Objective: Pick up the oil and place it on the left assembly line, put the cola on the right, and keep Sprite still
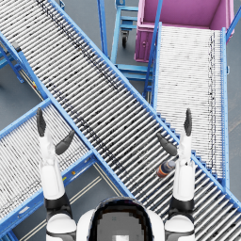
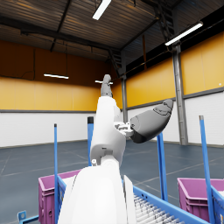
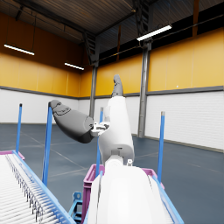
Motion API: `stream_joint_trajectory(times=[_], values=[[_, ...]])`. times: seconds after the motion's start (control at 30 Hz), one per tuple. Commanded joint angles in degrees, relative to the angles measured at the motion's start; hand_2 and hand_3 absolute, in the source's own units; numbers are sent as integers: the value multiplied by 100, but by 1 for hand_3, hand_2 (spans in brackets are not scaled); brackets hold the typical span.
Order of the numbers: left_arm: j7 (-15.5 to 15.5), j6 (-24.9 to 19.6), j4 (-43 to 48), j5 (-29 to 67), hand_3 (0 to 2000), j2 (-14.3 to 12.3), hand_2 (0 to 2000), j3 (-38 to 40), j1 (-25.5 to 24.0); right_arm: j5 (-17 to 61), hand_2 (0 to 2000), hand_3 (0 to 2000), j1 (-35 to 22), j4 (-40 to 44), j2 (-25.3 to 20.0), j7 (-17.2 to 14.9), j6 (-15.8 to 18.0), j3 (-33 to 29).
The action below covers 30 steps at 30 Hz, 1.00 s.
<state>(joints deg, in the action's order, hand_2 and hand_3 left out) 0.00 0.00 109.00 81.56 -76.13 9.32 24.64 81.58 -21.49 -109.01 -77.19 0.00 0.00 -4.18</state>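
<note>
In the head view a dark bottle with an orange-red label, seemingly the cola (image 1: 165, 169), lies on its side on the middle roller conveyor (image 1: 103, 99), partly hidden behind my right forearm. My right hand (image 1: 181, 136) is raised above it, fingers spread, holding nothing. My left hand (image 1: 51, 136) is raised over the left conveyor (image 1: 19, 155), also spread and empty. The wrist views show the left hand (image 2: 131, 118) and the right hand (image 3: 92, 120) pointing up toward the hall. No oil or Sprite is in view.
The right conveyor (image 1: 188, 89) runs up to a purple bin (image 1: 183, 19). Blue frame rails edge all the lines. More purple bins (image 2: 197, 192) and blue posts show in the wrist views. Grey floor lies between the conveyors.
</note>
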Motion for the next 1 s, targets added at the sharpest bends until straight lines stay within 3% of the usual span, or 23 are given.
stream_joint_trajectory(times=[0.03,1.0], values=[[0,0,8,0,0,-2,0,3,2,0,0,0,-86,-12,2,0,0,-31],[0,0,86,0,0,-58,0,-26,0,-1,0,0,-61,31,-108,0,0,-111]])
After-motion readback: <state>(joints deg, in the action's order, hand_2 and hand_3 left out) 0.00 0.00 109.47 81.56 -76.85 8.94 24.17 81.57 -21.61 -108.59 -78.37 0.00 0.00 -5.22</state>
